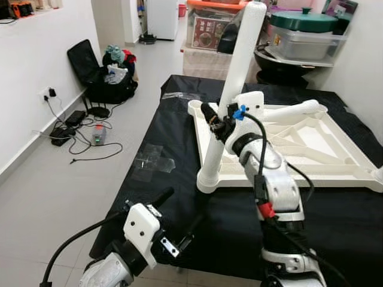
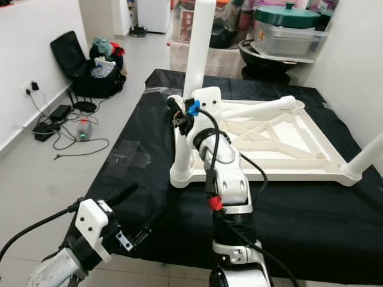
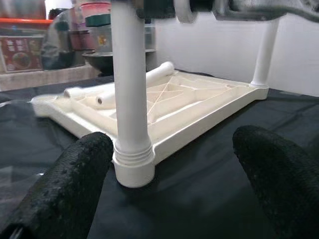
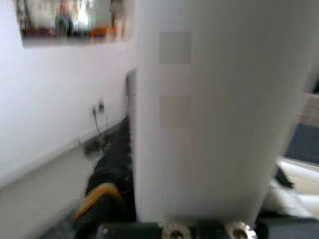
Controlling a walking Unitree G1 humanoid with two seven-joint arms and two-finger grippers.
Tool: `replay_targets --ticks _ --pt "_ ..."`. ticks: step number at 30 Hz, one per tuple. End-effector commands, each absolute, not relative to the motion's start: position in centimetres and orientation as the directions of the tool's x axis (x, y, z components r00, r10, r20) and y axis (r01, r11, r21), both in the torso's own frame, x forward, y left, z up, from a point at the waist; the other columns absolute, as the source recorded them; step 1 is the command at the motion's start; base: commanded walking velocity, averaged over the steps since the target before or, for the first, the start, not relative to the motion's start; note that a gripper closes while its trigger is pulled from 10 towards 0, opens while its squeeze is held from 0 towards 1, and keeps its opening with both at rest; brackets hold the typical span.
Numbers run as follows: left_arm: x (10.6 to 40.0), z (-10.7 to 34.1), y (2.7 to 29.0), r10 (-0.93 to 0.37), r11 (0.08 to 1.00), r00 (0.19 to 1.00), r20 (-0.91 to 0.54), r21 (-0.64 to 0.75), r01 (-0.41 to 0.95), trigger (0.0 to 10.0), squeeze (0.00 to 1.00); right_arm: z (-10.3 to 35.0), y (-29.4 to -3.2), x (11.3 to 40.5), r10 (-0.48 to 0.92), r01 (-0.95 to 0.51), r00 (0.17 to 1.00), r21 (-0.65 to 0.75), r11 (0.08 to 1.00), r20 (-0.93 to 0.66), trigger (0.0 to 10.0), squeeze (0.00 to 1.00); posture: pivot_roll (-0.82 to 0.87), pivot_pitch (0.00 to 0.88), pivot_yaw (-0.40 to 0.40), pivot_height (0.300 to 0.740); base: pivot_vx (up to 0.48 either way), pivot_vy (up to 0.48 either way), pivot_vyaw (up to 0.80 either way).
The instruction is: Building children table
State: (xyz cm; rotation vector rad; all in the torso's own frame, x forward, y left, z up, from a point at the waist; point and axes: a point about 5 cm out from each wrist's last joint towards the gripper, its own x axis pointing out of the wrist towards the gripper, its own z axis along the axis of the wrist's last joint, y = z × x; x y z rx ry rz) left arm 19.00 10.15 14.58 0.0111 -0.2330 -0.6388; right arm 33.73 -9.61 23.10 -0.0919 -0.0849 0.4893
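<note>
Worked over a black cloth [image 1: 149,179] spread across a low surface, with pale tiled floor [image 1: 48,191] to the left and a black bag [image 1: 96,72] and cables [image 1: 84,140] along the far-left wall. Found the white tabletop [image 1: 353,173] lying underside up on the cloth, ribs and rim showing, right of centre.

Turned on one relation: upright leg [image 1: 236,89] planted in the near-left corner socket of the tabletop, long axis close to vertical with a slight lean toward the far right at its top. Had the right gripper [image 1: 218,122] against the leg partway up, reaching in from the near side; looked clamped around the leg, though the blurred right wrist view left the contact itself hard to confirm. Sat much nearer the leg than the other arm.

Kept the left gripper [image 1: 176,215] low at the near-left edge of the cloth, fingers [image 3: 79,169] spread wide with nothing between them, aimed at the base of the leg and well apart from it.

Looked smooth, plain white and tubular, with a ribbed collar [image 3: 132,149] just above the socket. Appeared seated there, judged from the left wrist view. Noted loose legs [image 1: 293,110] lying across the far part of the tabletop, and a second standing leg [image 2: 365,158] at the near-right corner.
</note>
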Motion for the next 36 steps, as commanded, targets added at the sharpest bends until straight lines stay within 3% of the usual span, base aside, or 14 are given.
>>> replay_targets --ticks 1,4,6,11,17,18,19,21,22,23,25,26,30,36 --pt "19.1 14.4 10.0 -0.584 0.809 0.785 0.209 0.071 0.583 10.0 0.0 19.6 -8.4 33.3 0.564 -0.57 0.819 -0.039 0.821 -0.104 10.0 1.0 -0.04 0.117 -0.072 0.74 0.0 0.0 0.0" --pt "19.0 14.4 10.0 -0.584 0.809 0.785 0.209 0.071 0.583 10.0 0.0 20.0 -8.2 33.2 0.595 -0.6 0.798 -0.038 0.799 -0.097 10.0 1.0 -0.04 0.117 -0.072 0.74 0.0 0.0 0.0" --pt "18.8 14.5 10.0 -0.587 0.807 0.783 0.207 0.069 0.587 10.0 0.0 22.5 -7.9 32.3 0.768 -0.767 0.64 -0.074 0.637 -0.029 10.0 1.0 -0.04 0.136 -0.072 0.74 0.0 0.0 0.0" --pt "18.4 14.7 10.0 -0.59 0.805 0.78 0.208 0.068 0.59 10.0 0.0 24.6 -9.4 32.4 0.89 -0.88 0.453 -0.184 0.438 -0.046 10.0 1.0 -0.03 0.163 -0.07 0.74 0.0 0.0 0.0" --pt "17.9 15.0 10.1 -0.59 0.805 0.78 0.208 0.069 0.59 10.0 0.0 25.6 -12.0 33.4 0.937 -0.931 0.328 -0.21 0.298 -0.124 10.0 1.0 0.0 0.194 -0.069 0.74 0.0 0.0 0.0" --pt "17.7 15.2 10.1 -0.589 0.805 0.781 0.207 0.069 0.589 10.0 0.0 26.0 -12.6 33.6 0.946 -0.943 0.293 -0.203 0.263 -0.137 10.0 0.67 0.0 0.197 -0.069 0.74 0.0 0.0 0.0" --pt "17.7 15.2 10.1 -0.589 0.805 0.781 0.207 0.069 0.589 10.0 0.0 26.0 -12.6 33.6 0.946 -0.943 0.293 -0.203 0.263 -0.137 10.0 0.67 0.0 0.197 -0.069 0.74 0.0 0.0 0.0" --pt "17.5 15.4 10.0 -0.589 0.805 0.781 0.205 0.069 0.589 10.0 0.0 26.8 -13.3 34.1 0.95 -0.946 0.279 -0.208 0.247 -0.14 10.0 0.0 0.01 0.205 -0.066 0.74 0.0 0.0 0.0" --pt "17.4 15.4 10.0 -0.589 0.805 0.781 0.205 0.069 0.589 10.0 0.0 27.0 -13.5 34.3 0.95 -0.945 0.28 -0.213 0.248 -0.135 10.0 0.0 0.01 0.205 -0.066 0.74 0.0 0.0 0.0" --pt "17.4 15.4 9.9 -0.59 0.804 0.781 0.204 0.067 0.59 10.0 0.0 27.7 -13.5 34.8 0.941 -0.927 0.324 -0.228 0.297 -0.094 4.7 0.0 0.01 0.208 -0.064 0.74 0.0 0.0 0.0" --pt "17.3 15.5 9.8 -0.592 0.803 0.781 0.201 0.066 0.592 10.0 0.0 28.4 -13.6 35.5 0.929 -0.907 0.366 -0.24 0.345 -0.046 4.7 0.0 0.01 0.208 -0.064 0.74 0.0 0.0 0.0" --pt "17.3 15.5 9.8 -0.592 0.803 0.781 0.201 0.065 0.592 10.0 0.0 28.5 -13.7 35.7 0.928 -0.904 0.37 -0.242 0.351 -0.037 0.0 0.0 0.01 0.208 -0.064 0.74 0.0 0.0 0.0" --pt "17.4 15.5 9.8 -0.592 0.803 0.782 0.197 0.065 0.592 10.0 0.0 27.7 -14.0 34.8 0.957 -0.944 0.284 -0.192 0.268 -0.06 0.0 0.0 0.01 0.209 -0.06 0.74 0.0 0.0 0.0" --pt "17.6 15.6 10.0 -0.591 0.804 0.783 0.194 0.065 0.591 10.0 0.0 25.7 -14.3 33.3 0.959 -0.956 0.27 -0.142 0.256 -0.088 0.0 0.0 0.0 0.196 -0.065 0.74 0.0 0.0 0.0"
